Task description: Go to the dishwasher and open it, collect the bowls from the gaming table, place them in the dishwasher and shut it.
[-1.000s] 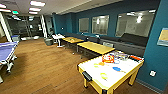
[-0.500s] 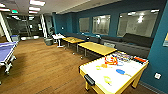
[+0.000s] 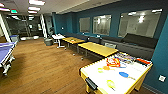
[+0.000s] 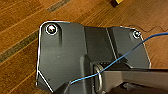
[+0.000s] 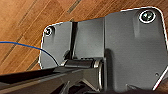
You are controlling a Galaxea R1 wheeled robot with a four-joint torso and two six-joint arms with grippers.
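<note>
The gaming table (image 3: pixel 130 83), white-topped with a yellow frame, stands at the lower right of the head view, close to me. On it lie brightly coloured bowls: an orange one (image 3: pixel 113 62) towards the far end, a blue one (image 3: pixel 123 74) in the middle, and a yellow one (image 3: pixel 110 84) near the front edge. Smaller yellow-green and orange pieces (image 3: pixel 103 69) sit beside them, too blurred to make out. The dishwasher is out of view. Both wrist views look past the robot's dark plates onto the wooden floor (image 4: pixel 20 30), with no task object near.
A blue table-tennis table (image 3: pixel 5 51) stands at the left. Two yellow-wood tables (image 3: pixel 97 48) (image 3: pixel 73 40) and a small white table (image 3: pixel 58 37) line the right side, in front of a dark bench (image 3: pixel 135 45) along the teal wall. Wooden floor (image 3: pixel 45 65) stretches ahead.
The whole head view has shifted a little as I move: the white-topped table sits slightly lower and larger in the picture. Nothing on it has moved.
</note>
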